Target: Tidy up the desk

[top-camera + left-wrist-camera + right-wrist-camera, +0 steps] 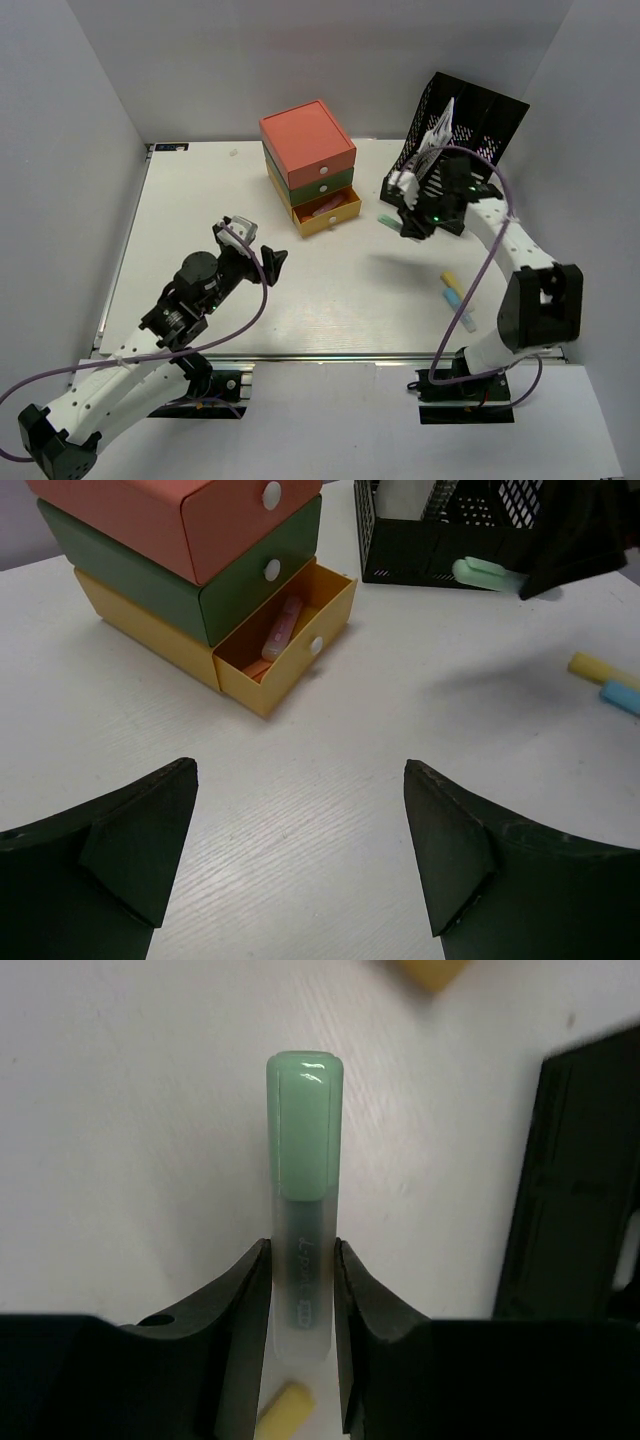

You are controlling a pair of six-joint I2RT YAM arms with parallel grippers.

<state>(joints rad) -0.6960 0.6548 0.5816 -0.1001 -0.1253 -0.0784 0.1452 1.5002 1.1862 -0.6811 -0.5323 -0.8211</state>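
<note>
Overhead, the worktop [330,290] is flat, white, metal-railed in front. Left claw [300,775] stands spread; right claw [303,1260] pinches a green highlighter [303,1130].

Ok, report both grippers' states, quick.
Left gripper: open, holding nothing.
Right gripper: closed on the green highlighter.

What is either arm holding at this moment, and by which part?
Right arm's jaws pinch the green highlighter by its frosted, translucent end; the solid green end sticks out ahead. Left arm's jaws stand open, holding nothing.
</note>
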